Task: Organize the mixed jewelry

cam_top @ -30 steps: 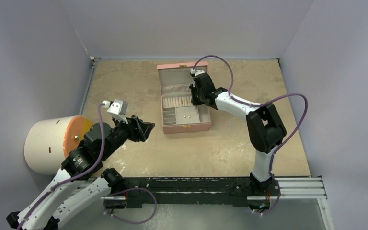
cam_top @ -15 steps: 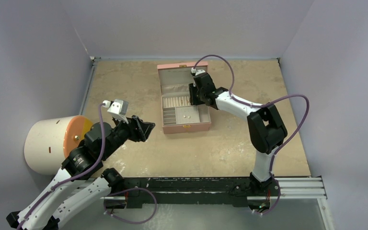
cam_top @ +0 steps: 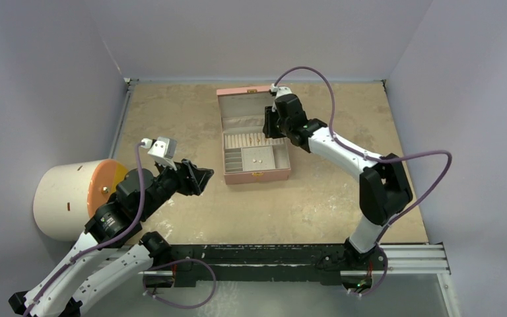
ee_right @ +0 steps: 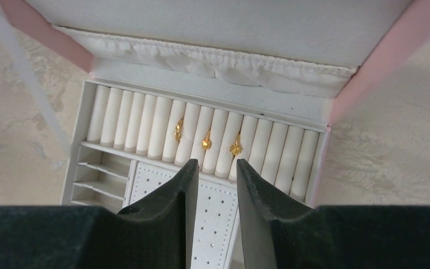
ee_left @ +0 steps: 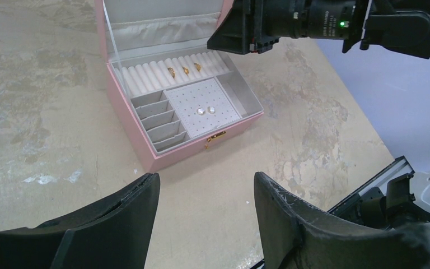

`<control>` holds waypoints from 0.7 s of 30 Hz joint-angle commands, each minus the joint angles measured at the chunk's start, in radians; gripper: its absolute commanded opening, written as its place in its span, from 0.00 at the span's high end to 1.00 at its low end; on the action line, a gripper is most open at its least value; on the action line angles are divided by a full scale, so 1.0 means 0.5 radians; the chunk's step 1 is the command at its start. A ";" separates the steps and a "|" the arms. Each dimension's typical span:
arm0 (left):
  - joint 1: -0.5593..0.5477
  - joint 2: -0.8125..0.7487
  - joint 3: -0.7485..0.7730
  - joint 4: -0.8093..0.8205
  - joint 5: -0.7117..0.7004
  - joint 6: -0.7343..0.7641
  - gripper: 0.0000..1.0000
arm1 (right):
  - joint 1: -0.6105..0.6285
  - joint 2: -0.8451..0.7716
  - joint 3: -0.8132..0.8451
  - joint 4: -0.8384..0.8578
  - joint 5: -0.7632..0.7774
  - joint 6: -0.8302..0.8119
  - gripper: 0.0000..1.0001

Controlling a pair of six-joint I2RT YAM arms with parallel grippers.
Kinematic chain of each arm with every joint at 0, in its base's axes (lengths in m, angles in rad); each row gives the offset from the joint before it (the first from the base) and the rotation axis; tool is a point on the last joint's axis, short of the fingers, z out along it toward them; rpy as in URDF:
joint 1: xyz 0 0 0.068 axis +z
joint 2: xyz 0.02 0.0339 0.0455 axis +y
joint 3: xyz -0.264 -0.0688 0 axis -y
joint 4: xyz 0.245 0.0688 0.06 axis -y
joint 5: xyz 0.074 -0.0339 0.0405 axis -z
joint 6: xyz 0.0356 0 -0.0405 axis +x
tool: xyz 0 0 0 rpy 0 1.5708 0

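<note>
I count three gold rings [ee_right: 206, 141] seated in the rolls [ee_right: 140, 126] of the pink box [ee_left: 179, 158], two studs [ee_left: 207, 111] on its pad [ee_left: 193, 98], and no loose pieces in view, so sorting looks nearly done; the right gripper [ee_right: 216, 166] is narrowly parted and empty, the left gripper [ee_left: 205, 179] wide and empty.

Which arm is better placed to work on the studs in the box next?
Probably right. The right hand hangs open and empty just above the box, near the studs; the left hand sits open off to the box's side.

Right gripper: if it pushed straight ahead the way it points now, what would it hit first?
Most likely the ring rolls in the pink box, near the middle gold ring. The right gripper aims its open tips there; depth is hard to judge.
</note>
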 commanded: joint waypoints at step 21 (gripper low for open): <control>0.011 -0.027 0.025 0.003 -0.190 -0.018 0.38 | -0.035 -1.182 -0.795 0.099 0.694 -0.171 0.72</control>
